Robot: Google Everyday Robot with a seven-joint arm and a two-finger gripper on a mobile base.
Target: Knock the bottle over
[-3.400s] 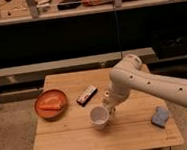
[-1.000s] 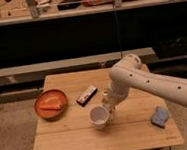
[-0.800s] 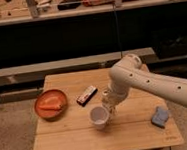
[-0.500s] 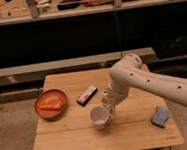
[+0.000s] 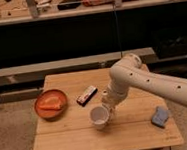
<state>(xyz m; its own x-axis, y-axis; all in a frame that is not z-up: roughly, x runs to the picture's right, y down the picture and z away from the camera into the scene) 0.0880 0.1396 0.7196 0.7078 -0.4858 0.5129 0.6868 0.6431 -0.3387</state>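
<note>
My white arm reaches in from the right, and its gripper (image 5: 108,107) hangs low over the middle of the wooden table (image 5: 69,145). A round white cup (image 5: 99,116) stands upright just left of and below the gripper, touching or almost touching it. A small pale shape (image 5: 104,94) pokes out at the arm's left edge, just above the cup. It looks like a part of the gripper. I cannot see the bottle, so I cannot tell whether the gripper touches it.
An orange plate (image 5: 42,111) with food lies at the table's left. A dark bar-shaped packet (image 5: 87,95) lies between the plate and the arm. A blue sponge (image 5: 160,116) sits near the right edge. A dark shelf unit runs behind the table.
</note>
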